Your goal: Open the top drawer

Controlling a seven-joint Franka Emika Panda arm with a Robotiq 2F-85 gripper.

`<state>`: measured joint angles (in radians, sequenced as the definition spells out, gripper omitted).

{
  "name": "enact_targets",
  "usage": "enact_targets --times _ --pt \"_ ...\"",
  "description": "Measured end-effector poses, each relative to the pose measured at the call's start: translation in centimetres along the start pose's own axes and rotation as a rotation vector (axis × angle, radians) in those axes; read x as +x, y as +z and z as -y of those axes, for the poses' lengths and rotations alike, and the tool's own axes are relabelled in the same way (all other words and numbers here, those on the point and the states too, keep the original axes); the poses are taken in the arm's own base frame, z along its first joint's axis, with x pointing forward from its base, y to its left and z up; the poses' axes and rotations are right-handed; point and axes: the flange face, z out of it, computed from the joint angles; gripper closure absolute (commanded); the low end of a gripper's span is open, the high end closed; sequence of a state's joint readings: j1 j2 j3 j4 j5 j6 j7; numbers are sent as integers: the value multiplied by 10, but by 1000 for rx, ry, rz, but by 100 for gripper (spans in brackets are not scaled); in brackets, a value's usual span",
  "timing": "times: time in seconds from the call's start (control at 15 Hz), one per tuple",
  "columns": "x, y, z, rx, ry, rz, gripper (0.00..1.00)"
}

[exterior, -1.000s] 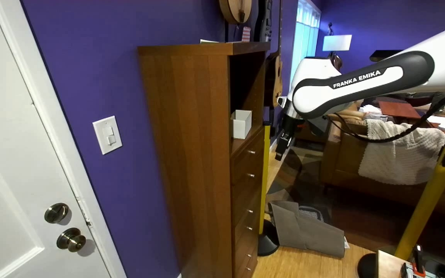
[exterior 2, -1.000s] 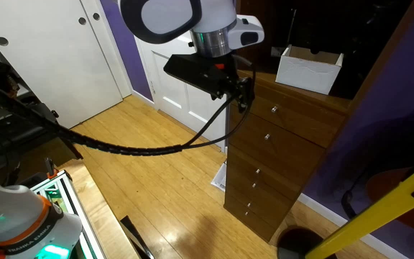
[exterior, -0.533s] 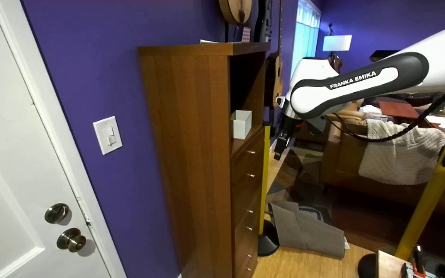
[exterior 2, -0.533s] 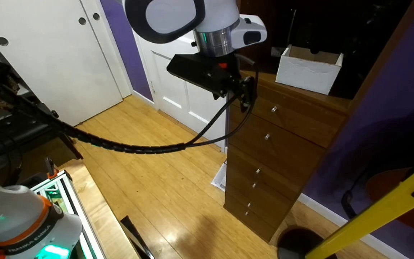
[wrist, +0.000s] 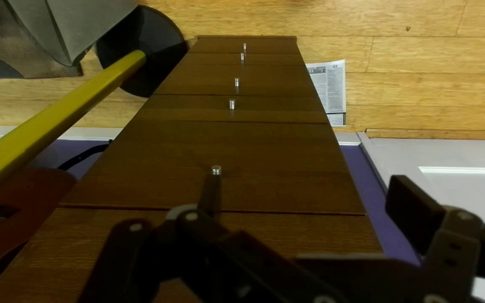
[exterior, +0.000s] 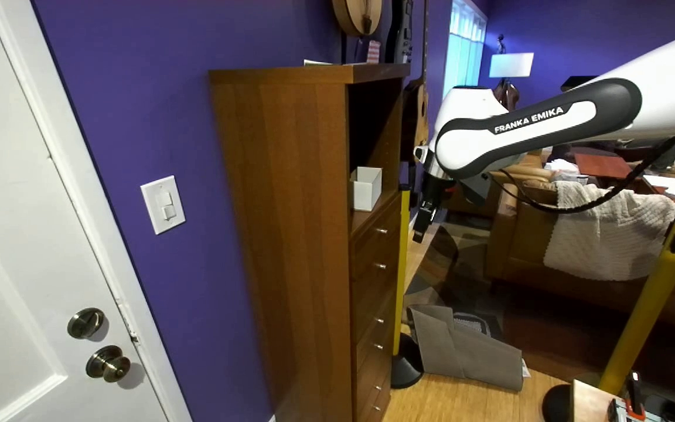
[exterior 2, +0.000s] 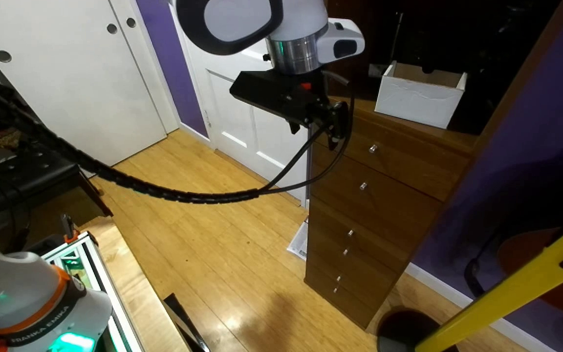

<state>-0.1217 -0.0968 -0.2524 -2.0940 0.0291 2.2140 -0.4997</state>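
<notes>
The top drawer is the uppermost brown wooden front of the cabinet, with a small shiny knob. It is shut, flush with the lower fronts, and also shows in an exterior view. My gripper is in front of the cabinet, apart from it, at about the top drawer's height; it points downward in an exterior view. In the wrist view the gripper is open and empty, its fingers wide apart. There it covers the top drawer's knob; the second drawer's knob shows just past one fingertip.
A white box stands on the open shelf above the drawers. A yellow post with a black base stands beside the cabinet. A black cable hangs from the arm. A white door is at the cabinet's other side.
The arm and gripper have moved a little closer to the cabinet, leftward in an exterior view and rightward in an exterior view from the opposite side. The drawers have not moved.
</notes>
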Motion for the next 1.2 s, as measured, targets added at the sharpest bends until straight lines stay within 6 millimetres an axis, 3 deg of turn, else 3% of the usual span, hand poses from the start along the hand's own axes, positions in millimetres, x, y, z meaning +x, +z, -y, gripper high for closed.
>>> enact_targets --times 0.8,0.87,0.93,1.07,1.2 --pt "50 54 -47 -12 23 40 0" --pt "54 57 -50 -7 28 32 5" --pt "59 59 -52 -1 31 24 17" --pt "68 62 -57 3 36 12 20" --pt "76 65 -61 6 41 3 38"
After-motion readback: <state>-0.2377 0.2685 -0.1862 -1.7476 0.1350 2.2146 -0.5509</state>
